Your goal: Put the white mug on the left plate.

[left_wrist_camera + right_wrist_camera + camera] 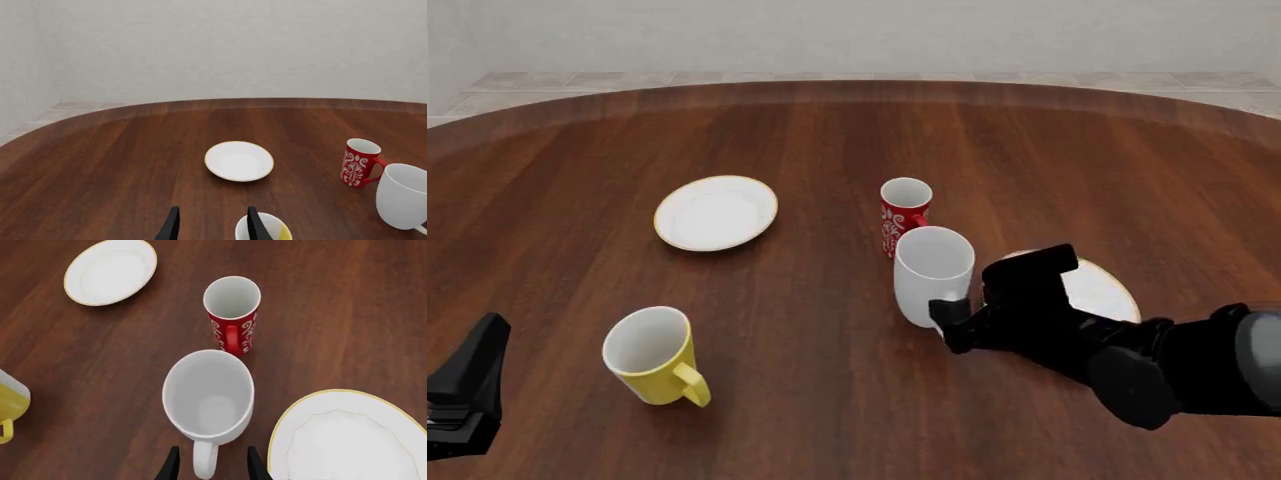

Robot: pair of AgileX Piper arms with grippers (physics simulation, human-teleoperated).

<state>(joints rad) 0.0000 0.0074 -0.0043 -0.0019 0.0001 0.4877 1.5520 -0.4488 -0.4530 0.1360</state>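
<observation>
Open wood stretches around the left plate (715,213), far from the round table's (827,120) edge. The white mug (933,272) stands upright beside the red patterned cup (904,213), its handle between the parted fingers of the right gripper (209,466), untouched. The left gripper (212,224), also parted, hangs near the yellow mug (657,355). Pale walls rise behind.

Matte black arms — angular, blocky
</observation>
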